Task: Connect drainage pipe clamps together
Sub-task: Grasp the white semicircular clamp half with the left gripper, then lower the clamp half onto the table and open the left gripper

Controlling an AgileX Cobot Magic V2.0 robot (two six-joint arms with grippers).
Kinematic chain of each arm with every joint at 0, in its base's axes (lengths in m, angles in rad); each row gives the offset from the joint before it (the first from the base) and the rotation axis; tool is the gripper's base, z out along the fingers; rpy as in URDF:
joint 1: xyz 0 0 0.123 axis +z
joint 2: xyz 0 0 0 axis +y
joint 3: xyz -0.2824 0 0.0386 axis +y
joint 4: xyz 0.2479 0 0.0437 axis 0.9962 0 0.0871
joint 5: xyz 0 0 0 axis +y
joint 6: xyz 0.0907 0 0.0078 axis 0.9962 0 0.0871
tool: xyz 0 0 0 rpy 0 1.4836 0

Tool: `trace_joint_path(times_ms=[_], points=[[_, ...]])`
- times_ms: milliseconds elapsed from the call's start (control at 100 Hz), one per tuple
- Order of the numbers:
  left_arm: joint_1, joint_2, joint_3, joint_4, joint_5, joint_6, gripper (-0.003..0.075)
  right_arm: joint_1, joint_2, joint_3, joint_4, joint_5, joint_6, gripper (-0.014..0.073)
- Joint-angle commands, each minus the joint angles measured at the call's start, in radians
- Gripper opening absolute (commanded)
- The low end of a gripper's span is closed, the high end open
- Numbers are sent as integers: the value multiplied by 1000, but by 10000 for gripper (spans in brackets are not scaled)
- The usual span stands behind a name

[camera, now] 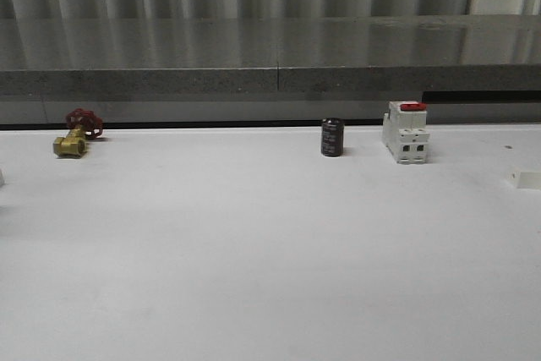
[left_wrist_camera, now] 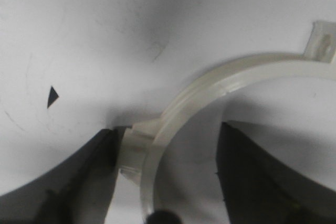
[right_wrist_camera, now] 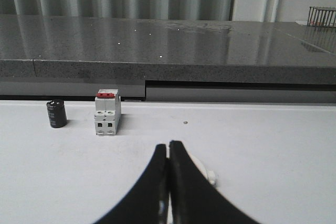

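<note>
One white drainage pipe clamp [left_wrist_camera: 210, 85] lies on the white table, its flat end tab [left_wrist_camera: 321, 43] pointing away. My left gripper [left_wrist_camera: 168, 128] is open and straddles the band. One dark finger [left_wrist_camera: 79, 182] sits against the clamp's outer lug [left_wrist_camera: 134, 148], while the other finger [left_wrist_camera: 262, 177] stands inside the arc, clear of the band. My right gripper [right_wrist_camera: 168, 145] is shut well above the table. A second white clamp [right_wrist_camera: 209, 176] curves out from behind one finger, and a white sliver shows between the fingers. A flat white bit [camera: 526, 179] pokes in at the table's right edge.
At the back of the table stand a black cylinder [camera: 331, 138] and a white boxy switch with a red top [camera: 405, 131]. A brass valve with a red handle [camera: 76, 133] lies at the back left. A grey stone ledge [camera: 270, 57] runs behind the table.
</note>
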Motion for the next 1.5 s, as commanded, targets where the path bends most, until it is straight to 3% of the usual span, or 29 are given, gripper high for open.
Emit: trace_joint_path(times_ms=[0, 140, 240, 570, 1020, 1340, 1420, 1490], points=[[1, -50, -28, 1, -30, -8, 227, -6, -15, -17, -10, -84, -3, -67], [1, -55, -28, 13, -37, -8, 82, -6, -15, -17, -10, -84, -3, -67], [0, -80, -28, 17, -41, -8, 39, -6, -15, -17, -10, -84, -3, -67], [-68, -234, 49, -51, -39, -17, 39, -6, -15, -17, -10, -84, -3, -67], [-428, -208, 116, -70, -149, -347, 42, -6, -15, -17, -10, -84, -3, -67], [-555, -88, 89, -139, -165, -359, 44, -6, -15, -17, -10, -84, -3, -67], [-559, -88, 76, -139, -165, -359, 81, -6, -15, -17, -10, -84, -3, -67], [-559, -88, 61, -139, -158, -359, 171, -6, -15, -17, -10, -84, -3, -67]])
